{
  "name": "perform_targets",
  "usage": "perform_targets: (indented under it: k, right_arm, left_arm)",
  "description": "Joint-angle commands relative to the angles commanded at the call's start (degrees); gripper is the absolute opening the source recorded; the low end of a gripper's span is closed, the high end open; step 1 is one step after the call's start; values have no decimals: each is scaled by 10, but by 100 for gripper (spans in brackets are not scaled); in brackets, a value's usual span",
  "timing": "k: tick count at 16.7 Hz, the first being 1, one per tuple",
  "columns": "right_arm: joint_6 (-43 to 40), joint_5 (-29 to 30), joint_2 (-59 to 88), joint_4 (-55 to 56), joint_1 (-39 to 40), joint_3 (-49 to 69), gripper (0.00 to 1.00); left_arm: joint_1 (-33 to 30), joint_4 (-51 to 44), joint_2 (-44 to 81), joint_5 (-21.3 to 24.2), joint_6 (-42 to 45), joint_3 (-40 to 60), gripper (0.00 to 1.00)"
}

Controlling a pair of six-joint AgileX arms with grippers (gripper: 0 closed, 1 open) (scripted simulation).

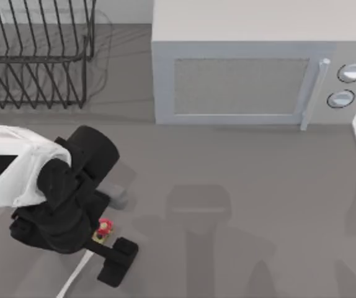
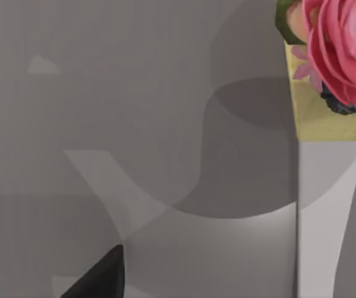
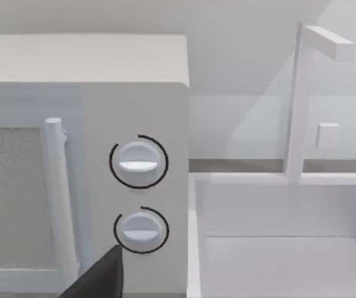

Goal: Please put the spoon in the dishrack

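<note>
1. Top view shows the spoon (image 1: 86,257) lying on the grey bench (image 1: 240,217) near the front left, well apart from the dishrack (image 1: 35,56), which stands at the back left corner. Nothing of the task is finished: the spoon is not in the rack.
2. The left arm hangs over the spoon's handle end. Its claw (image 1: 106,239) is down at the red knob on its yellow collar, with one dark finger (image 1: 117,259) lying beside the white shaft. The other finger is hidden under the wrist, so I cannot tell how wide the claw stands, or whether it holds the spoon at all.
3. The left wrist view looks closely at the spoon (image 2: 327,186): the pink-red knob, the yellow collar below it, and the white handle running on from there. A dark fingertip (image 2: 100,276) shows at the edge, apart from the handle.
4. My judgement: this is the reach-and-grasp stage. Closing on the handle, lifting, carrying to the back left and setting the spoon among the black tines are all left to do.
5. The grey microwave (image 1: 246,68) stands to the right of the rack, off the likely carrying path.
6. The right wrist view faces the microwave's dials (image 3: 139,162), with a dark fingertip (image 3: 100,279) at the edge; that arm looks idle and its claw's opening cannot be told.
</note>
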Motion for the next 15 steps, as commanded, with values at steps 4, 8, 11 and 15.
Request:
perform_targets:
  k: [4,8,11,15]
  right_arm:
    - [0,0,0,0,0,0,100]
    - [0,0,0,0,0,0,100]
    - [0,0,0,0,0,0,100]
    - [0,0,0,0,0,0,100]
  left_arm:
    - [0,0,0,0,0,0,85]
    - [0,0,0,0,0,0,55]
    - [0,0,0,0,0,0,32]
    - [0,0,0,0,0,0,2]
